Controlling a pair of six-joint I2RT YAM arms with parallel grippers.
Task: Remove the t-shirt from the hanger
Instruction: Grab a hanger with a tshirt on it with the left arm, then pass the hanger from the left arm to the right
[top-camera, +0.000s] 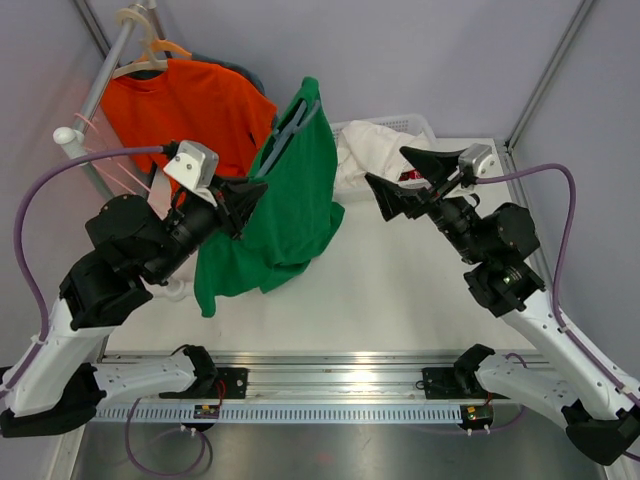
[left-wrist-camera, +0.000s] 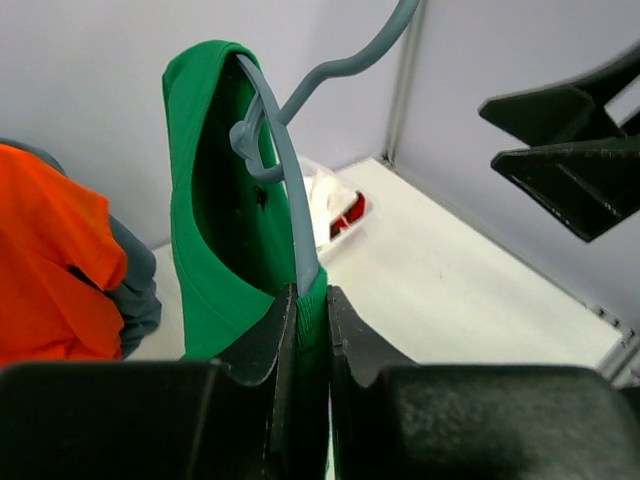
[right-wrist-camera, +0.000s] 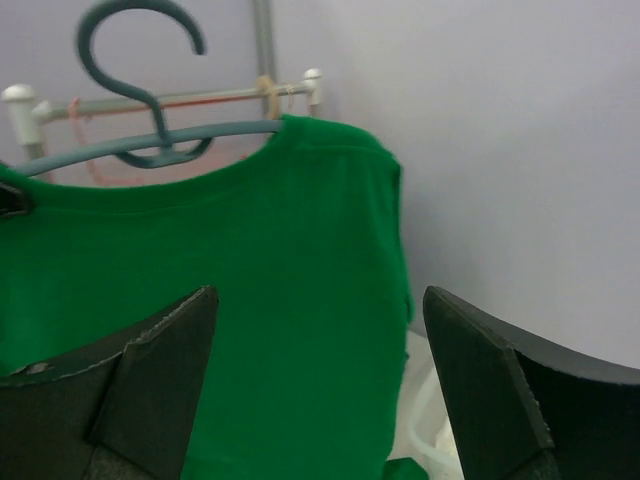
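My left fingers (top-camera: 252, 192) are clenched on the green t-shirt (top-camera: 300, 200) over its grey hanger (left-wrist-camera: 288, 175); right fingers (top-camera: 385, 165) spread wide, empty, at its 3 o'clock

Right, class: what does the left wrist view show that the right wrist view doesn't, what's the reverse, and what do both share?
Only the left wrist view: the left gripper shut on the green shirt and hanger, plus an orange shirt. Only the right wrist view: the rail behind the hanger's hook. Both: the green shirt on the hanger and the open right gripper.
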